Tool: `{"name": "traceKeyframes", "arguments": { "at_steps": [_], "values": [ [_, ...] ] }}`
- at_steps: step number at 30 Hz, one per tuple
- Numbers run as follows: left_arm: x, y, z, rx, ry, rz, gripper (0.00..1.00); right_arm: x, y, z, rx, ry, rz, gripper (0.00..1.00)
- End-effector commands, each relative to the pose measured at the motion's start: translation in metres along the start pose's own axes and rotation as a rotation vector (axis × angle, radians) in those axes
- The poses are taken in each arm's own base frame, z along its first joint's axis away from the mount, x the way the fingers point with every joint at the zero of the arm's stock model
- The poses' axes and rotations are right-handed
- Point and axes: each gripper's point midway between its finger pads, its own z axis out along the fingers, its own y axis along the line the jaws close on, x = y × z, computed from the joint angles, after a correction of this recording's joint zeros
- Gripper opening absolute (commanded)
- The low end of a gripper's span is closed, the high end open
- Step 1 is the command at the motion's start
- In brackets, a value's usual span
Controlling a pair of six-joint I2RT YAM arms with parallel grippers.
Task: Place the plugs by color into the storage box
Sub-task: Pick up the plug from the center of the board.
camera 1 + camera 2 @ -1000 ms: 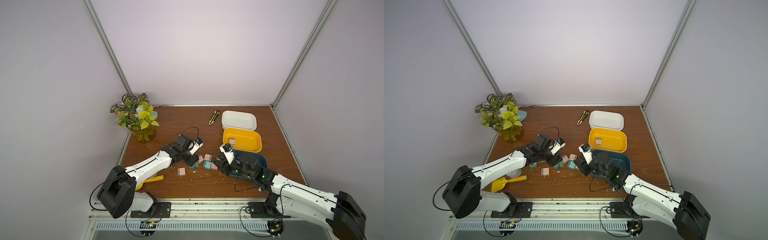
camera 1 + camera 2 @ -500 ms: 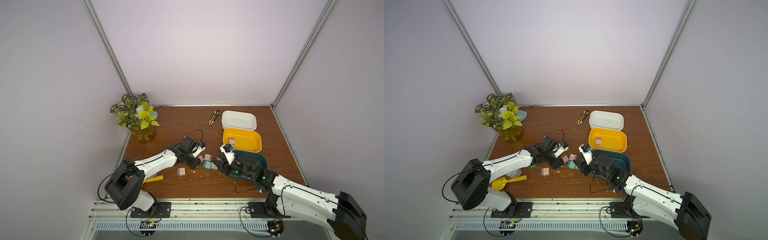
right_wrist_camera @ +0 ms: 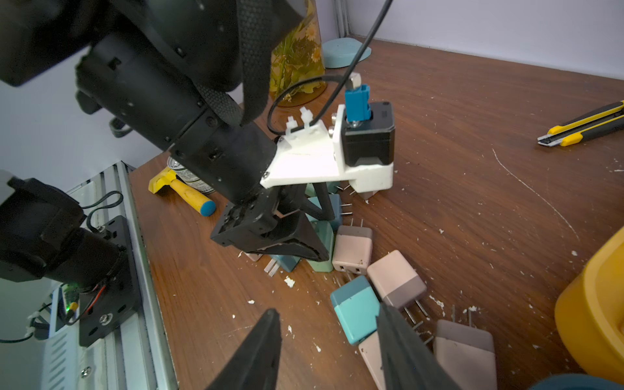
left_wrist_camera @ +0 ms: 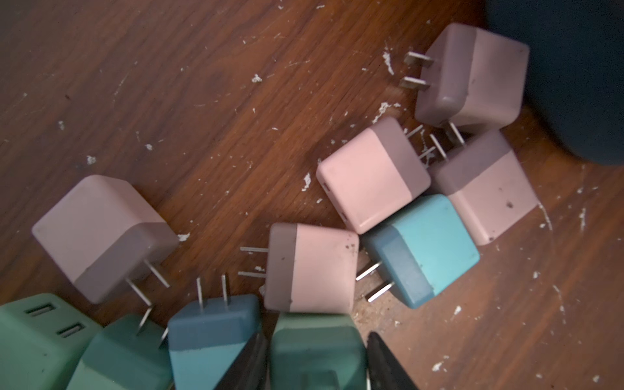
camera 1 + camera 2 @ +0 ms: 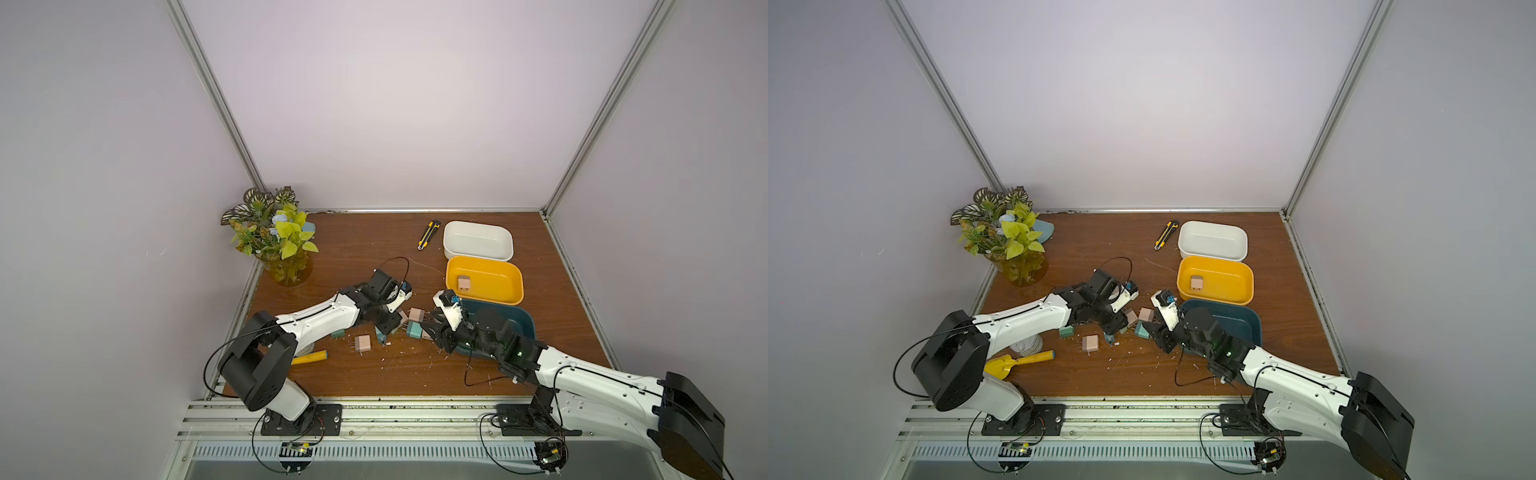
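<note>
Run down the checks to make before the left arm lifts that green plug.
1. Grip: left gripper fingers flank green plug, ok.
2. Neighbours clear: not ok, adjacent pink plug abuts it.
3. Path past right gripper: not ok, it's open beside loose plugs.
4. Space in white box: ok, empty.
5. Colour in yellow box: ok, only sorted pink plug.
6. Green's box: cannot tell.

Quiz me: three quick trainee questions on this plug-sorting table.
1. True or false: the yellow oval plastic bin holds one pale pink cube-shaped plug.
2. In the left wrist view, the left hand straddles one plastic plug of which colour? A pink, B mint green, C teal-blue.
3. Name the tool lying beside the white oval plastic bin.
Key: 1 true. 2 B. 3 the yellow-black utility knife.
</note>
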Motion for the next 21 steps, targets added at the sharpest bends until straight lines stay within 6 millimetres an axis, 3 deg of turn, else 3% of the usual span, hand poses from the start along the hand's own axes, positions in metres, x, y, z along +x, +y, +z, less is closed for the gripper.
{"name": "traceKeyframes", "arguments": {
  "at_steps": [1, 11, 21],
  "values": [
    [0.008, -0.001, 0.002, -0.005, 0.046, 0.005, 0.52, -0.035, 0.009, -0.001, -0.013, -0.09, -0.025, 0.52],
    [0.01, -0.001, 0.002, -0.005, 0.064, 0.005, 0.42, -0.042, 0.004, -0.002, 0.017, -0.123, -0.004, 0.52],
    [-0.009, -0.003, -0.018, -0.01, -0.037, 0.02, 0.39, -0.041, -0.008, 0.001, 0.082, -0.12, 0.027, 0.52]
  ]
}}
